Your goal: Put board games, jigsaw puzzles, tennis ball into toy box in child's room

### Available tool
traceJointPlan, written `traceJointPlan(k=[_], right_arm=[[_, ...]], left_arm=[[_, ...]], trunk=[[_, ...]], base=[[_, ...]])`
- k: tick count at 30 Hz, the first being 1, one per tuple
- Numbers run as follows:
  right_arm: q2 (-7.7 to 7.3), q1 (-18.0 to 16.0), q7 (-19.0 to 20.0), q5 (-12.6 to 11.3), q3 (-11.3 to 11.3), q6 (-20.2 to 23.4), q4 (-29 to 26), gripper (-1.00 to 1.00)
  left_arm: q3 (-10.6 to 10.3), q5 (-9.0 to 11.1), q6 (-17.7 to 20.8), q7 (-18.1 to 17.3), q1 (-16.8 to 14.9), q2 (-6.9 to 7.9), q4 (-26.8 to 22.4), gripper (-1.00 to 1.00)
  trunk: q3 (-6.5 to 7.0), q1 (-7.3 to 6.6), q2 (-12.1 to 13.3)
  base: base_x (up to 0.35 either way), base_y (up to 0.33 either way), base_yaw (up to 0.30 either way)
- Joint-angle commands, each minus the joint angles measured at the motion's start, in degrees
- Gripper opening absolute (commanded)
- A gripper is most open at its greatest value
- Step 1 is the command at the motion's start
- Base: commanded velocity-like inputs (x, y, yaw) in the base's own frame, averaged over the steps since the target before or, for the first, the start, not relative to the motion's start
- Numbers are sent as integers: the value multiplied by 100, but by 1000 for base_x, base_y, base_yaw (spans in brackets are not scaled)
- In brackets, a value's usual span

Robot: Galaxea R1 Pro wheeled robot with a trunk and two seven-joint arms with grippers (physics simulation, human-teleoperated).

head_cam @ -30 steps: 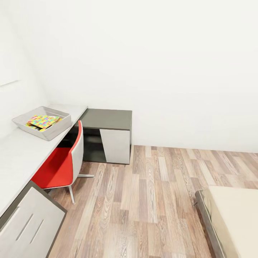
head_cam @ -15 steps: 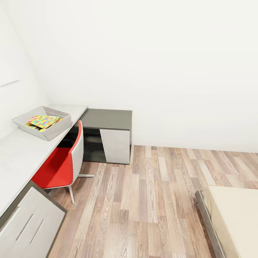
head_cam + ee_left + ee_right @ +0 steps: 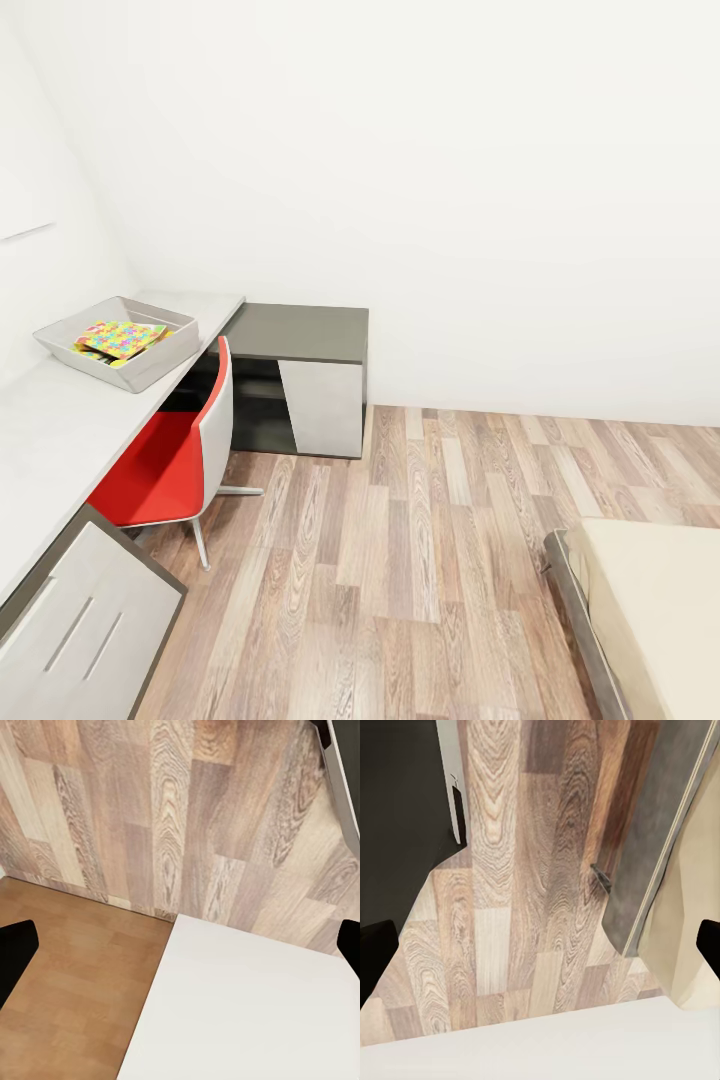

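The light grey toy box (image 3: 170, 360) stands on the long table (image 3: 60, 420) at the left of the head view. A multicolour jigsaw puzzle (image 3: 122, 338) lies inside it, tilted, with the edge of a second flat box under it. A corner of the bed (image 3: 660, 600) with its beige mattress shows at the lower right. The board games and the tennis ball are out of view. My left gripper (image 3: 181, 949) hangs open over the wood floor, and my right gripper (image 3: 541, 943) is open above the floor beside the bed's grey frame (image 3: 652, 832). Neither holds anything.
A red and white chair (image 3: 165, 470) is pushed under the table. The dark grey cabinet section (image 3: 295, 333) closes the table's far end against the white wall. A white drawer unit (image 3: 80, 630) stands at the lower left. Wood-plank floor (image 3: 420, 560) stretches between table and bed.
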Motion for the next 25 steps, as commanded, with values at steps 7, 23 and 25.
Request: traceJointPlan(k=[7,23,25], right_arm=[[-1,-2,-11,-55,48,-14,0,100],[1,-2,-11,-55,48,-14,0,100],[1,-2,-11,-55,48,-14,0,100]], left_arm=[[15,41,33,11,7,-1,-24,100],[13,41,33,11,8,-1,-24,100],[13,41,33,11,8,-1,-24,100]], trunk=[[-8,3,-9],[-8,3,-9],[-8,3,-9]], base=[[0,0,0],[0,0,0],[0,0,0]])
